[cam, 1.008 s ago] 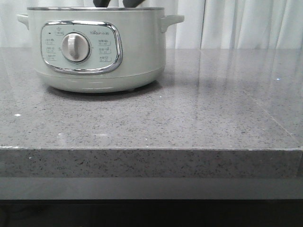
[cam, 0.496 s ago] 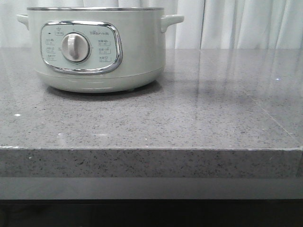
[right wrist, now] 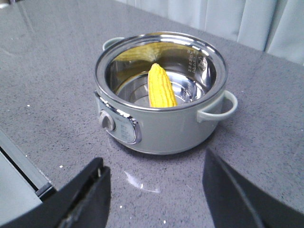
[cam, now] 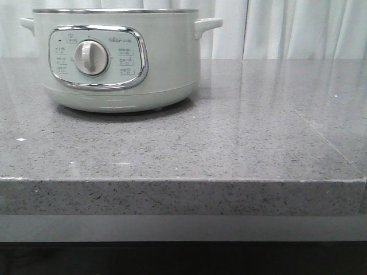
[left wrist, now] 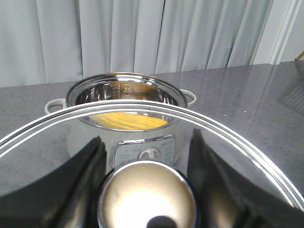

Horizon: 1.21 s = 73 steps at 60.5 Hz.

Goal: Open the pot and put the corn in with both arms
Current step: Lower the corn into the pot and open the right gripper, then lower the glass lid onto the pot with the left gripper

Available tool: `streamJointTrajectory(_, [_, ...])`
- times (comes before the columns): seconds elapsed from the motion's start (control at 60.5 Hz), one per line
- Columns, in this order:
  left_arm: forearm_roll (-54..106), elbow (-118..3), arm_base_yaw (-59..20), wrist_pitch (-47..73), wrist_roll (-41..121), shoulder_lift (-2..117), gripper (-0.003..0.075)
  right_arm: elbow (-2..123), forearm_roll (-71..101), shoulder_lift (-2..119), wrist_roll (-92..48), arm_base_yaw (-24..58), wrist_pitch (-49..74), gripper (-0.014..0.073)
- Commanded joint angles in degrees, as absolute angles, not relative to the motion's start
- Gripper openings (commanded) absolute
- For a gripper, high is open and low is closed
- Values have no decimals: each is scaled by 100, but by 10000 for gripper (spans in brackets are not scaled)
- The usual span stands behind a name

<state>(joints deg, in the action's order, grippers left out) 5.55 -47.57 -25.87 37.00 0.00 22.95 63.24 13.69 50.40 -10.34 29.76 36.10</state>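
The pale-green pot (cam: 117,63) stands open at the back left of the grey counter, and neither gripper shows in the front view. The yellow corn (right wrist: 160,88) lies inside the pot (right wrist: 166,128) on its steel bottom, tapered end up. My left gripper (left wrist: 146,142) is shut on the round metal knob (left wrist: 146,194) of the glass lid (left wrist: 247,156), held away from the pot (left wrist: 124,76); the corn (left wrist: 128,121) shows through the glass. My right gripper (right wrist: 154,159) hangs open and empty over the counter in front of the pot.
The grey speckled counter (cam: 229,143) stretches to the right of the pot, with its front edge (cam: 183,180) near the camera. White curtains (cam: 287,28) hang behind. A pale ledge (right wrist: 14,185) shows beside the right gripper.
Two seconds ago dark gripper fingers showed just above the pot's rim in the front view. They have risen out of that view; the pot has not moved.
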Motion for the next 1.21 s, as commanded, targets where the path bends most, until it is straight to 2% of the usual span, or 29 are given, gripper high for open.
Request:
streamJointTrajectory(0.0, [632,-4978,-2625,2899,0,2321,239,6056,1393,4510,-1056,2938,3033,444])
streamJointTrajectory(0.116, [632,-4978,-2625,2899,0,2321,239,5492,1393,3786,-1056,2938,2997,444])
streamJointTrajectory(0.281, [632,-4978,-2625,2899,0,2321,239,5156,1398,3388,-1056,2938,2930,444])
streamJointTrajectory(1.189, [632,-4978,-2625,2754,0,2321,239,5141,1398,3381,-1056,2938,2981,444])
